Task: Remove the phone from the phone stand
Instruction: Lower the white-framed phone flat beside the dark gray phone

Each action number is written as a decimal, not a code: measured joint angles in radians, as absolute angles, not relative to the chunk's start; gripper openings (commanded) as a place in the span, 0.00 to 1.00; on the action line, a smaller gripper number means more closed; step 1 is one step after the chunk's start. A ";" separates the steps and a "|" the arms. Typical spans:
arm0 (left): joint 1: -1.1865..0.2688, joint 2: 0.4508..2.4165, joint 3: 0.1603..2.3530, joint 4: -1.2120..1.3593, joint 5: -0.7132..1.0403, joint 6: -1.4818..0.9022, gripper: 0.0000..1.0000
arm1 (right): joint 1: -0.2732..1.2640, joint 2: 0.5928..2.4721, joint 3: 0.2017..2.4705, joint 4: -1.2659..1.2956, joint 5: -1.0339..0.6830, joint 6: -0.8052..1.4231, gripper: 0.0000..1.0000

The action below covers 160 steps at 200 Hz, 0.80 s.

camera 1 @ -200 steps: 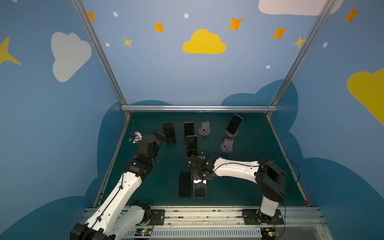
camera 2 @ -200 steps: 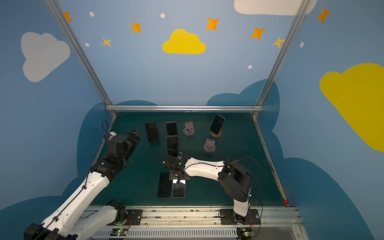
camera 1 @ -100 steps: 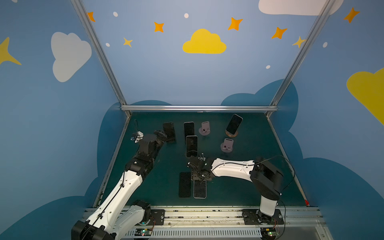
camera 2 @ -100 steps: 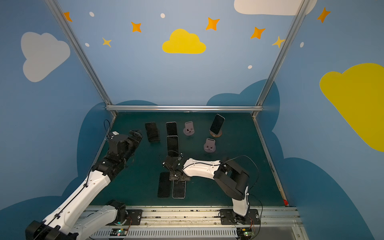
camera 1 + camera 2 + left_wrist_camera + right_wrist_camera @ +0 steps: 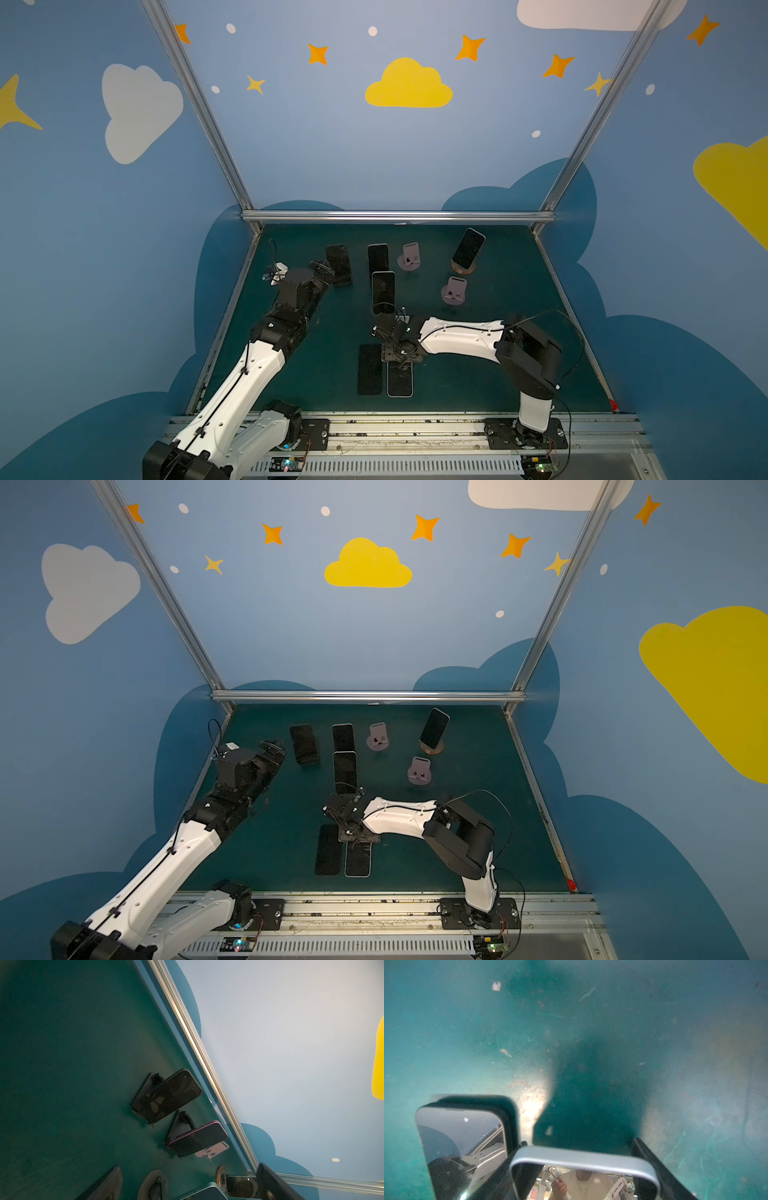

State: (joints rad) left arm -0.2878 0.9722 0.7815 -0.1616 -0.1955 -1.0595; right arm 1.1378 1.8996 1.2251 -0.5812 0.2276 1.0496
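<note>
Three dark phones lean on stands at the back: a black phone (image 5: pixel 338 262) (image 5: pixel 168 1096), a purple-edged phone (image 5: pixel 378 257) (image 5: pixel 199 1138) and a third phone (image 5: pixel 383 291). A fourth phone (image 5: pixel 468 248) stands on a round wooden stand (image 5: pixel 463 268). My left gripper (image 5: pixel 322 268) (image 5: pixel 191 1188) is open, just left of the black phone and not touching it. My right gripper (image 5: pixel 399 353) (image 5: pixel 581 1167) reaches down over the far end of a silver-edged phone (image 5: pixel 400 380) (image 5: pixel 581 1159) lying flat near the front. Its fingers (image 5: pixel 654 1165) press against that phone's two long sides.
Two empty pink stands (image 5: pixel 410 257) (image 5: pixel 455 291) sit right of the middle. A black phone (image 5: pixel 370 370) (image 5: pixel 460 1142) lies flat right beside the silver-edged one. An aluminium rail (image 5: pixel 395 216) and blue walls close the green table (image 5: pixel 498 374) at the back and sides.
The right arm's elbow has swung a little to the left while its gripper stayed on the flat phone. The left gripper has crept slightly toward the black phone.
</note>
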 measured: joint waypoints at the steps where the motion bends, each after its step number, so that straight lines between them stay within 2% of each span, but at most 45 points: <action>1: -0.288 0.972 0.781 -0.162 -0.196 -1.060 1.00 | 1.138 1.900 1.225 -0.581 0.228 1.050 0.66; 69: -0.288 0.982 0.781 -0.161 -0.195 -1.060 1.00 | 1.154 1.908 1.229 -0.585 0.252 1.071 0.74; 160: -0.288 0.987 0.781 -0.160 -0.192 -1.060 1.00 | 1.165 1.915 1.232 -0.590 0.279 1.087 0.77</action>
